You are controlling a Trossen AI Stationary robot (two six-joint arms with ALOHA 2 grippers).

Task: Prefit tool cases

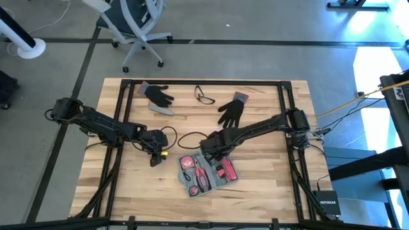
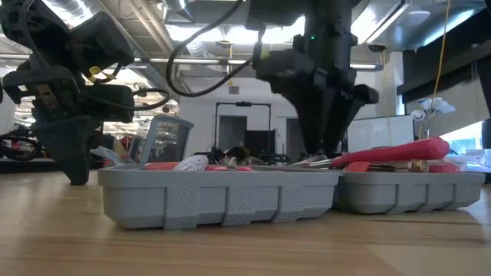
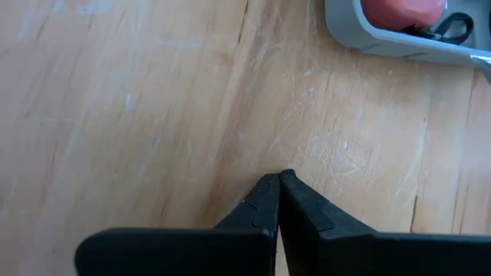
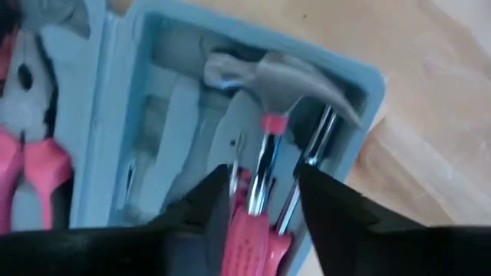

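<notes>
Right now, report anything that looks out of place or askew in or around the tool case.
The red-handled tool by the right gripper lies above the rim of the tool case at a slant, not down in a recess. The case itself sits skewed to the table edges. The left gripper waits shut beside it.

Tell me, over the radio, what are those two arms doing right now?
Left gripper shut, idle over bare wood beside the case. Right gripper open, straddling the red-handled tools lying in the tool case. Nothing blocking.
</notes>
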